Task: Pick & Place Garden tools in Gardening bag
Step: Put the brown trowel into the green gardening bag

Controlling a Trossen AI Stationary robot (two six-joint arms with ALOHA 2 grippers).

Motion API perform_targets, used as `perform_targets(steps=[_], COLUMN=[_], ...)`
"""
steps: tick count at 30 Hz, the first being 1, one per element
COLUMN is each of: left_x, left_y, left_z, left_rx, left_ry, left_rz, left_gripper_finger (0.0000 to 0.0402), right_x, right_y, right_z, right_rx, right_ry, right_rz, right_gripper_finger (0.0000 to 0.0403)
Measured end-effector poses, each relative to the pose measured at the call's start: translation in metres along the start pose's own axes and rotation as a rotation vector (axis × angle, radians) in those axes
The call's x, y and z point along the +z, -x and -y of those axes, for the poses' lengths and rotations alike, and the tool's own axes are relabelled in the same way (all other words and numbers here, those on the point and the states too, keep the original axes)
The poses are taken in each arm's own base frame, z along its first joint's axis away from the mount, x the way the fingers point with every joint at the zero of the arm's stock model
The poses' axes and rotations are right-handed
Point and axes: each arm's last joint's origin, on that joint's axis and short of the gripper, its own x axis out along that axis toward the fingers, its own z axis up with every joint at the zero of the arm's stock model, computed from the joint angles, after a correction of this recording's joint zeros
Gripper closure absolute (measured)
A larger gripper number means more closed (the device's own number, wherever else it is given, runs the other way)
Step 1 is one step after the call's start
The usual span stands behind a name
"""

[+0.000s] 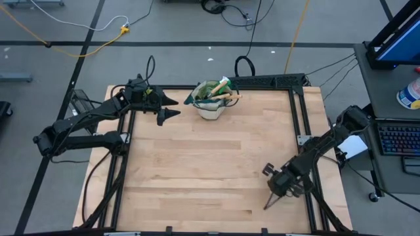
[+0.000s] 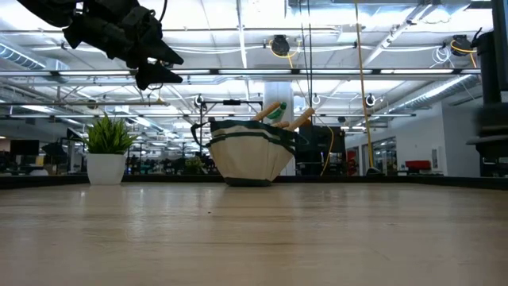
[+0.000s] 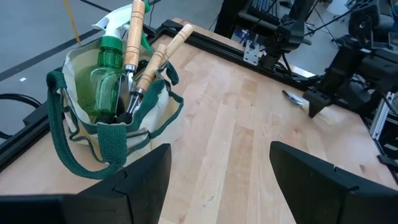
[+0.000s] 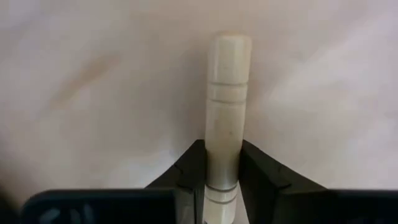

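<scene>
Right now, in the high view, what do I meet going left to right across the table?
Left gripper, open, at the far left edge → gardening bag with tools in it → right gripper, near right, closed on a wooden tool handle.

bag (image 3: 93,134): beige, dark green trim
spray bottle (image 3: 107,78): green
tool handle (image 4: 225,112): pale wood
table (image 1: 210,164): light wood

Bright overhead ceiling lights (image 2: 238,20) glare (low view); right wrist view soft, washed out
</scene>
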Motion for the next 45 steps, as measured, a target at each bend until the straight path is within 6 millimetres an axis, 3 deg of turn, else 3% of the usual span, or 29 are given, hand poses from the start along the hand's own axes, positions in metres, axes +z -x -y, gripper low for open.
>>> perform_targets(steps=[6, 13, 19, 25, 32, 39, 45], left_x=[0.0, 0.0, 0.0, 0.0, 0.0, 0.002, 0.021], left_y=[0.0, 0.0, 0.0, 0.0, 0.0, 0.0, 0.0], left_z=[0.0, 0.0, 0.0, 0.0, 0.0, 0.0, 0.008], left_rx=[0.0, -0.001, -0.001, -0.001, -0.001, -0.005, -0.084], left_ry=[0.008, 0.021, 0.024, 0.03, 0.111, 0.255, 0.281], left_rz=[0.001, 0.001, 0.003, 0.004, 0.004, 0.02, 0.19], left_gripper_finger=[0.0121, 0.0121, 0.0121, 0.0121, 0.0121, 0.0121, 0.0121], right_x=[0.0, 0.008, 0.012, -0.001, -0.027, -0.037, -0.049], right_y=[0.009, 0.039, 0.084, 0.132, 0.165, 0.184, 0.196], right_z=[0.035, 0.098, 0.16, 0.202, 0.221, 0.224, 0.225], right_rx=[-0.179, -0.483, -0.693, -0.862, -0.916, -0.966, -1.037], right_ry=[-0.14, -0.456, -0.788, -1.032, -1.184, -1.151, -1.11], right_rz=[0.005, 0.169, 0.591, 1.155, 1.564, 1.772, 1.882], right_gripper_finger=[0.034, 0.034, 0.034, 0.034, 0.034, 0.034, 0.034])
